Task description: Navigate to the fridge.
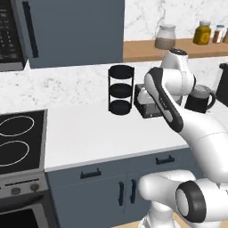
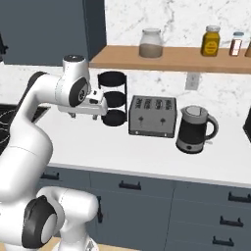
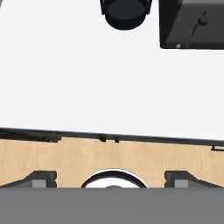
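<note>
The fridge is out of view. My gripper [image 2: 86, 113] hangs above the white counter [image 2: 122, 147], in front of a black three-tier rack [image 2: 113, 98], and points down. In the hand view its two dark fingertips [image 3: 43, 177] stand far apart with nothing between them, so it is open. Below it lie the counter's front edge and a strip of wooden floor [image 3: 65, 157].
A black-glass microwave [image 1: 10, 35] and a dark blue-grey upper cabinet [image 1: 75, 29] hang at the upper left, over a stove [image 1: 20, 140]. On the counter stand the rack [image 1: 121, 89], a toaster [image 2: 152, 116] and a black kettle [image 2: 194, 130]. Jars sit on a wooden shelf [image 2: 171, 59].
</note>
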